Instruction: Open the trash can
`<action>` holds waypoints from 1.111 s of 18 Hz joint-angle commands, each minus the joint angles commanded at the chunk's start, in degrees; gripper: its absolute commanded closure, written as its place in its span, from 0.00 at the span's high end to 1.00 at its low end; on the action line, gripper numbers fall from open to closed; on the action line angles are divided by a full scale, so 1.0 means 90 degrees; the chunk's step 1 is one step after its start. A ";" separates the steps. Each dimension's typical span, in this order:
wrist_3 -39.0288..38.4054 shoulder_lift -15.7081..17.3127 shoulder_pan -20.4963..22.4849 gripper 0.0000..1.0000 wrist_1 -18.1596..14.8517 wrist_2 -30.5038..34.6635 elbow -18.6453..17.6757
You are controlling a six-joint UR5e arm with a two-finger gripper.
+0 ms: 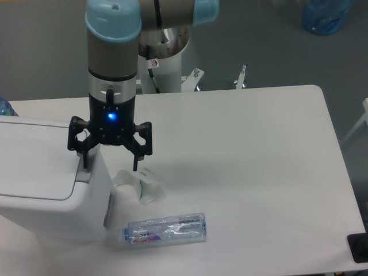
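The trash can [46, 190] is a large white boxy bin at the left of the table, its flat lid lying down. A grey push tab [85, 174] sits at its right edge. My gripper [110, 165] hangs tilted over that edge with its jaws spread wide. The left fingertip [85, 164] is just above the tab, and I cannot tell whether it touches. The right fingertip [135, 165] hangs beside the bin over the table. Nothing is held.
A crumpled white wrapper [142, 187] lies right of the bin under the right finger. A crushed clear plastic bottle [165, 228] lies near the table's front edge. The robot's white base [167, 63] stands behind the table. A blue bag [325, 16] is on the floor at the far right.
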 joint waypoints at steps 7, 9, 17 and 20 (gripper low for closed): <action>-0.0010 -0.0039 0.0000 1.00 0.0010 0.0010 -0.0010; 0.0000 -0.0029 0.0000 1.00 0.0010 0.0000 -0.0010; -0.0010 -0.0058 0.0000 1.00 0.0010 0.0010 -0.0020; -0.0010 -0.0078 0.0000 1.00 0.0010 0.0010 -0.0020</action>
